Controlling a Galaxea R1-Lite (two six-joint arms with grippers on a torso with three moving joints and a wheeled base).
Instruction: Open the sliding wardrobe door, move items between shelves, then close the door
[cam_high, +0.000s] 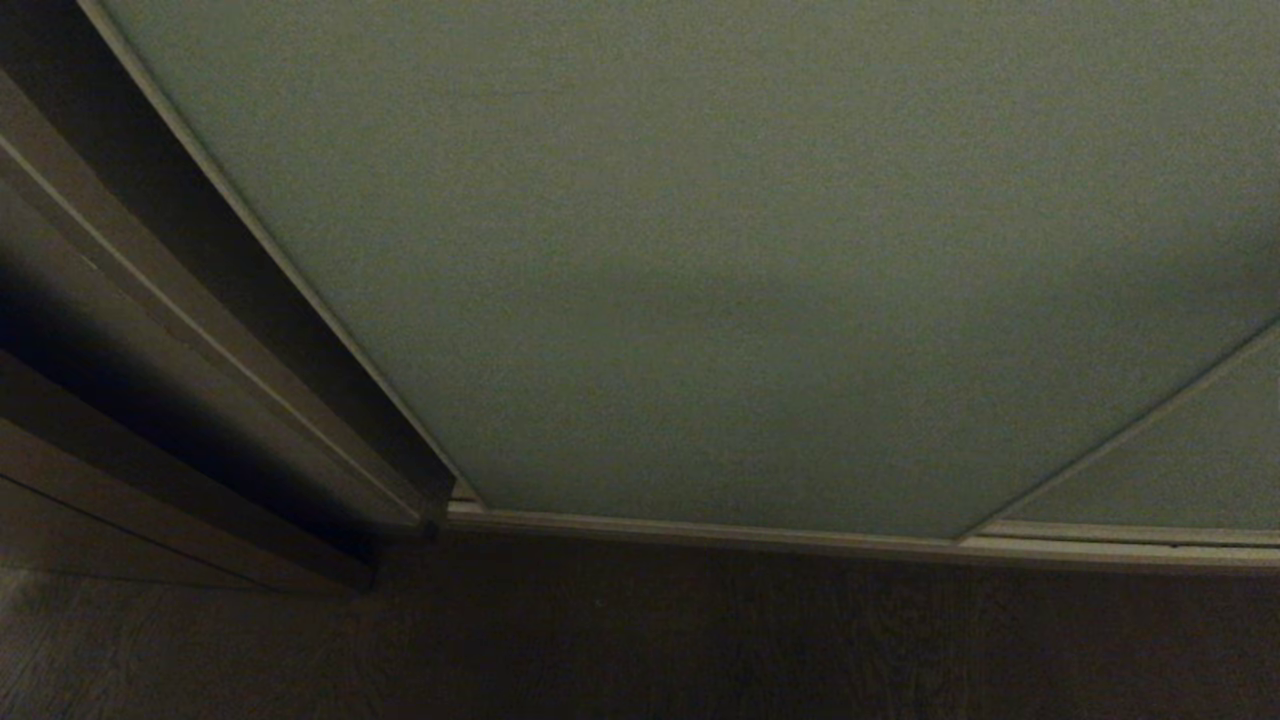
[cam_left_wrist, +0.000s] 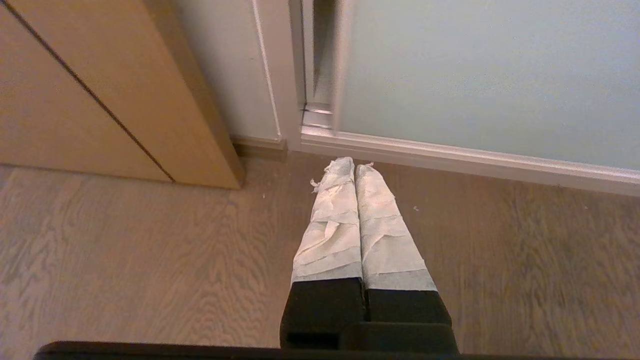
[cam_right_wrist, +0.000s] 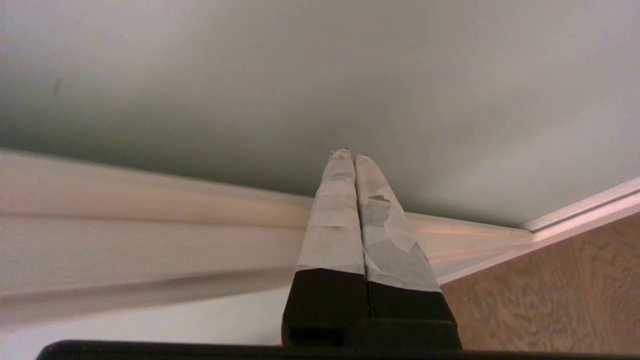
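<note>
The sliding wardrobe door (cam_high: 720, 260) fills most of what I see ahead: a pale grey-green panel with a thin cream frame, standing almost closed on its floor rail (cam_high: 760, 540). A second panel (cam_high: 1170, 460) of the same colour shows at the far right, overlapping the first one's edge. To the left stands the dark wooden frame (cam_high: 170, 330), and the wood floor (cam_high: 640, 640) runs along the near side. Neither of my arms shows from the head. My left gripper (cam_left_wrist: 355, 167) hangs low over the floor, its two tape-wrapped fingers (cam_left_wrist: 332, 220) pressed together with nothing between them, the tips pointing at the corner where the door's left edge stops just short of the white wall post (cam_left_wrist: 287, 75); a light wooden panel (cam_left_wrist: 100, 90) stands further to the left. My right gripper (cam_right_wrist: 352, 154) is raised in front of the door panel, fingers (cam_right_wrist: 335, 220) likewise pressed together and empty, tips close to the green surface, though I cannot tell whether they touch it. The toys and shelves are hidden behind the door.
</note>
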